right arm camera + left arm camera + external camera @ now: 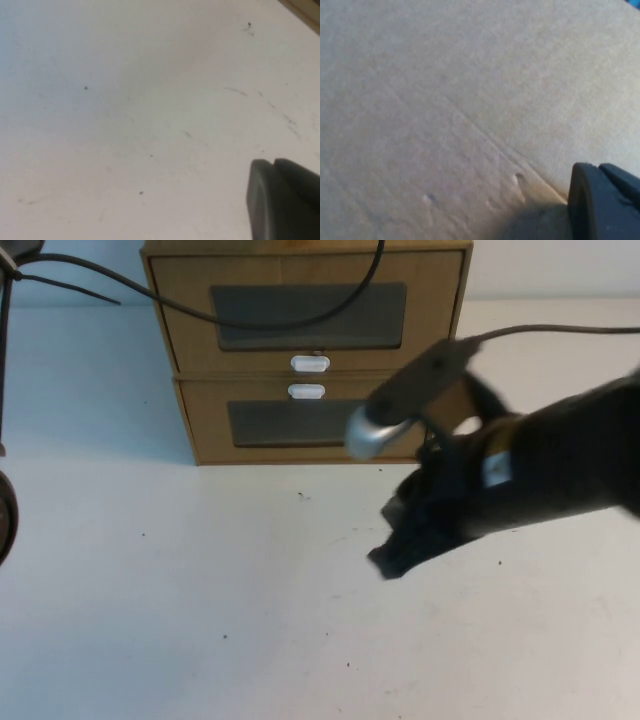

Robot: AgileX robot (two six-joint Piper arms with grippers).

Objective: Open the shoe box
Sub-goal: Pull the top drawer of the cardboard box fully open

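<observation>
Two-drawer shoe box (305, 350) at the tabletop's (200, 590) far edge looks light, stiff; pull a white tab (309, 364); right gripper (385, 562) hovers mid-tabletop, left gripper (602, 200) against a cardboard surface (445, 100), both with fingers closed, empty.

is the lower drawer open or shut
Shut: lower drawer sits flush in the box; right gripper hovers above the table before it, left gripper faces a brown surface.

shoe box (306, 352) | tan, two stacked drawers (305, 315), dark windows, white handles (309, 363) | both shut | upright, back of table (200, 590)
</observation>
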